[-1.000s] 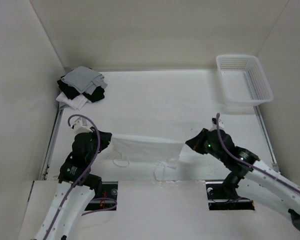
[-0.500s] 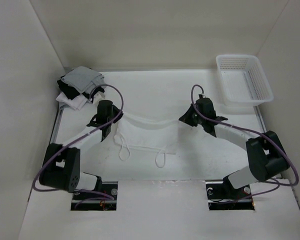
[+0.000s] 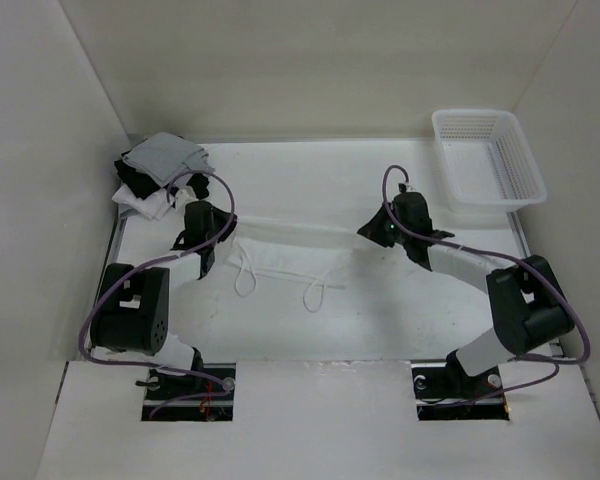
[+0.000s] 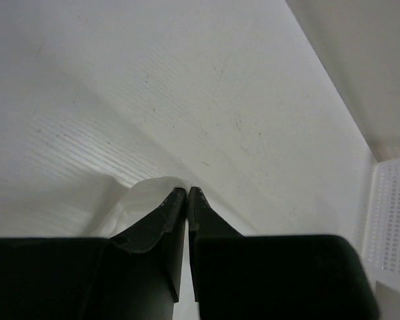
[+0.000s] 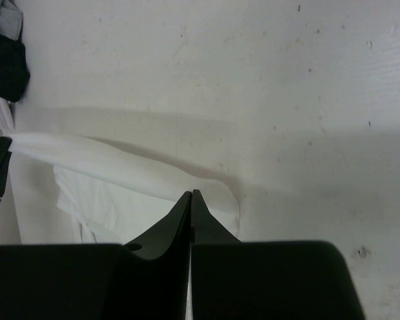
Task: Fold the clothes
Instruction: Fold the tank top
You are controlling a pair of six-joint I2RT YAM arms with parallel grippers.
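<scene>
The clothes (image 3: 285, 258), a thin white garment, hang stretched in a band across the table's middle, and two string loops (image 3: 316, 294) trail from the near edge. My left gripper (image 3: 206, 238) is shut on the garment's left end. At the right end, my right gripper (image 3: 373, 232) is shut too. In the left wrist view the gripper (image 4: 187, 191) pinches a fold of white cloth (image 4: 141, 198) at its tips. In the right wrist view the gripper (image 5: 191, 193) pinches the cloth's corner, and the clothes (image 5: 113, 175) run off to the left.
A stack of grey, black and white garments (image 3: 161, 176) lies at the back left, close behind the left gripper, and also shows in the right wrist view (image 5: 7, 60). A white mesh basket (image 3: 480, 207) stands at the back right; its wall (image 4: 393, 213) shows in the left wrist view.
Both arms have reached from the near edge out toward the back of the table, carrying the garment with them. It now hangs stretched tighter between the grippers.
</scene>
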